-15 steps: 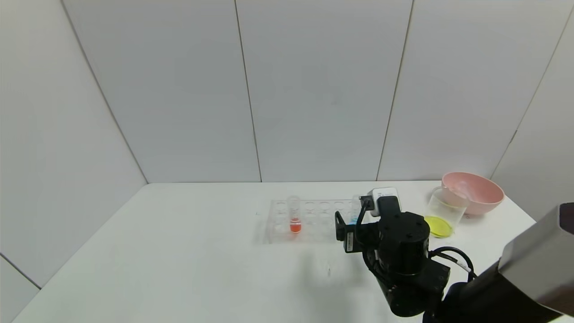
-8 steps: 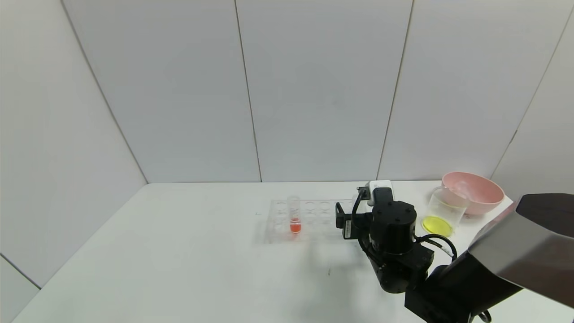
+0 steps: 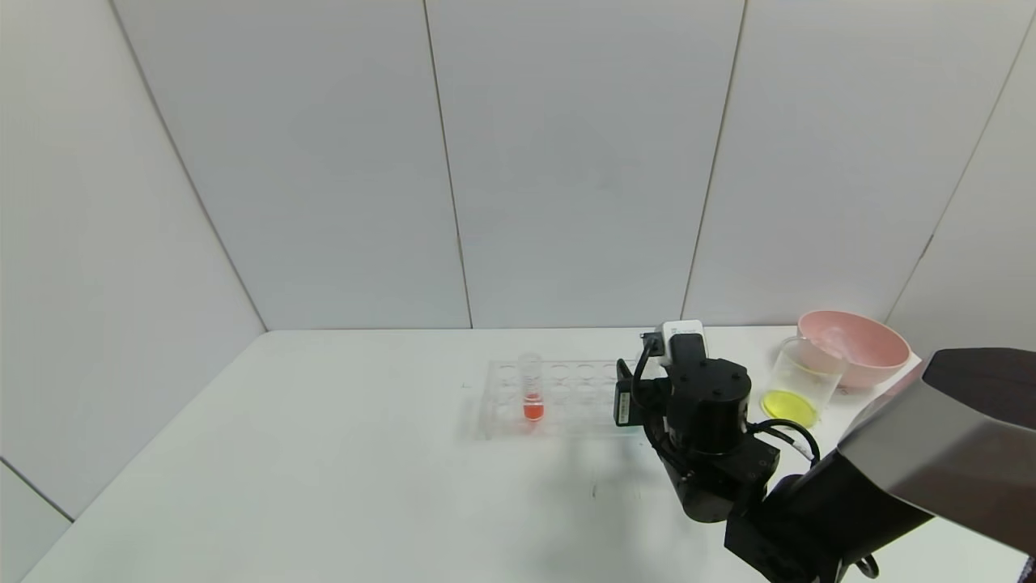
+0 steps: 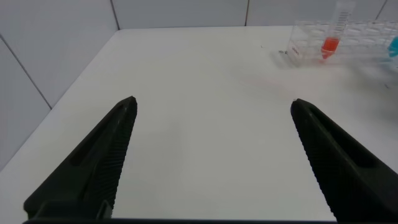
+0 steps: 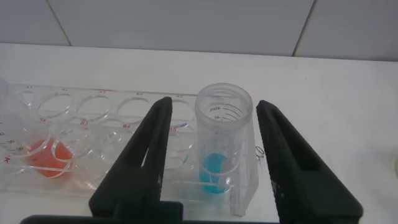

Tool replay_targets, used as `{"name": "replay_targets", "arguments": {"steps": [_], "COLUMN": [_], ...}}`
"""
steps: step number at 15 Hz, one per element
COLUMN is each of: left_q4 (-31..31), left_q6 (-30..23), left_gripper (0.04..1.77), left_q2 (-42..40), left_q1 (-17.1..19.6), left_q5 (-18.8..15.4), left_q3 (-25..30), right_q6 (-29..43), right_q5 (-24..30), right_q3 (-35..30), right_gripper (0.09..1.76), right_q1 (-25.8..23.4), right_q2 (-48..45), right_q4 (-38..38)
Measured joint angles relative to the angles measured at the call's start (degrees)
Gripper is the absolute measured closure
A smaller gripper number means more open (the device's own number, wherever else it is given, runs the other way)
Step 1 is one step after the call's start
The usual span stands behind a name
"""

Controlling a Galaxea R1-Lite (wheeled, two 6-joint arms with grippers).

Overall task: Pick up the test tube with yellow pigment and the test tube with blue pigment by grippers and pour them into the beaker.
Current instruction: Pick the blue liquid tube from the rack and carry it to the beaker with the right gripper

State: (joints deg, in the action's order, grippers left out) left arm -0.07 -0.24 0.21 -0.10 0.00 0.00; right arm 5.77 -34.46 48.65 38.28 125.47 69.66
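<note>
Your right gripper (image 5: 214, 155) has moved in around the test tube with blue pigment (image 5: 222, 140) in the rack (image 5: 93, 124). Its jaws, narrowing, flank the tube with small gaps, not yet clamped. The beaker (image 3: 797, 380) already holds yellow, so blue is next.

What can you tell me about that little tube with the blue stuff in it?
The test tube with blue pigment is a slim clear plastic tube with an open threaded mouth and printed markings. It stands upright in the clear rack, cyan liquid pooled at its bottom. The right gripper has a finger on each side; contact is unclear.

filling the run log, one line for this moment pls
right claw astride blue tube in rack, closing | beaker holds yellow | left claw open, idle
</note>
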Motion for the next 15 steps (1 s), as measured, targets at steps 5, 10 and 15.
{"name": "replay_targets", "arguments": {"steps": [5,10,15], "left_q4": [0.0,0.0,0.0], "left_q6": [0.0,0.0,0.0], "left_gripper": [0.05,0.05,0.05], "left_q2": [0.0,0.0,0.0], "left_q1": [0.02,0.0,0.0], "left_q5": [0.0,0.0,0.0], "left_q3": [0.0,0.0,0.0], "right_q6": [0.0,0.02,-2.16], "right_q5": [-0.07,-0.1,-0.05], "right_q3": [-0.21,-0.21,-0.01], "right_gripper": [1.35,1.35,1.35], "right_q1": [0.06,0.06,0.04], "right_q2": [0.22,0.48,-1.18], "right_q4": [0.13,0.24,-0.05]}}
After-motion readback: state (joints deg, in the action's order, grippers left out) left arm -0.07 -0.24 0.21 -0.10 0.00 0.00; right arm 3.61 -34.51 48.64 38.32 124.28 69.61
